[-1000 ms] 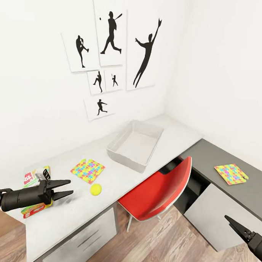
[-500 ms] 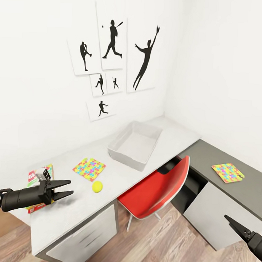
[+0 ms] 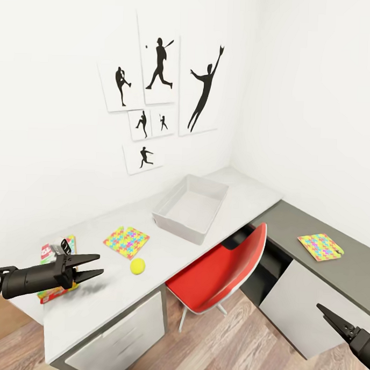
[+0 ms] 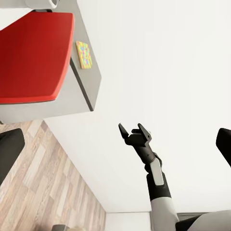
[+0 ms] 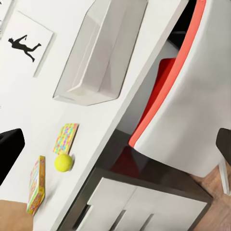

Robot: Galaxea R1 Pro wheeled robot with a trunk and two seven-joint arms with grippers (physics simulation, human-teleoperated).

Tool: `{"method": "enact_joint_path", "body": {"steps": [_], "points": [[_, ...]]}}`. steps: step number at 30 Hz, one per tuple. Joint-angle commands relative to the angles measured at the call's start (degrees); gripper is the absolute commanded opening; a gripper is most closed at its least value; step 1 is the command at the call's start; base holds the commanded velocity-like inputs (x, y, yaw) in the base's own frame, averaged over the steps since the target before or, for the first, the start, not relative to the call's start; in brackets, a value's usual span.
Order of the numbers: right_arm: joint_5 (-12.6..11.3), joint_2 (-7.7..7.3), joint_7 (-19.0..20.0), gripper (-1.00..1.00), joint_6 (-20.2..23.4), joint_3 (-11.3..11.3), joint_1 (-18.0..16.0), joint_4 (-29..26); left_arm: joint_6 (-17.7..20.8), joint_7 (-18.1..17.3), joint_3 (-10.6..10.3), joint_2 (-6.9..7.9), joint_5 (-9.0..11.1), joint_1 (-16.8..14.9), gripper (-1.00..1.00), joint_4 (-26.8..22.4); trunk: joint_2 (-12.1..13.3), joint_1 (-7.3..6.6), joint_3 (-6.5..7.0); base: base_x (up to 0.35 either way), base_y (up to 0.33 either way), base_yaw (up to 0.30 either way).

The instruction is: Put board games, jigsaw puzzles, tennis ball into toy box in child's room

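On the long white-grey bench (image 3: 204, 245): empty light grey tray-like toy box (image 3: 190, 207), multicoloured flat jigsaw board (image 3: 126, 241), small yellow-green ball (image 3: 137, 266) just beside. Above a printed flat game box (image 3: 55, 271), black left hand (image 3: 92, 266), fingers apart. Right hand (image 3: 330, 316): spread unclear.

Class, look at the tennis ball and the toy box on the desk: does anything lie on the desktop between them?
Nothing visible does. The tennis ball sits near the front edge; the desktop between it and the toy box is bare. The nearer jigsaw puzzle lies off to the side.
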Motion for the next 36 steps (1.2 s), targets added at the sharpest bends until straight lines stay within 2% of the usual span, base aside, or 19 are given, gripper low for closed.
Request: {"method": "enact_joint_path", "body": {"steps": [1, 16, 36], "points": [[-0.1, -0.02, 0.0, 1.00, 0.3, -0.1, 0.0, -0.1, 0.1, -0.4, -0.1, 0.04, -0.2, -0.1, 1.00, 0.1, -0.1, 0.04, 0.00, 0.000, 0.000, 0.000], [-0.1, -0.03, 0.4, 1.00, 0.3, -0.1, 0.0, 0.0, 0.1, -0.4, -0.3, 0.00, -0.2, -0.1, 1.00, 0.1, -0.1, 0.04, 1.42, -0.107, 0.000, 0.000], [-0.1, -0.03, 0.4, 1.00, 0.3, -0.1, 0.0, 0.2, 0.1, -0.4, -0.2, -0.04, -0.2, -0.1, 1.00, 0.1, -0.1, 0.04, 3.32, -0.006, 0.000, 0.000]]}}
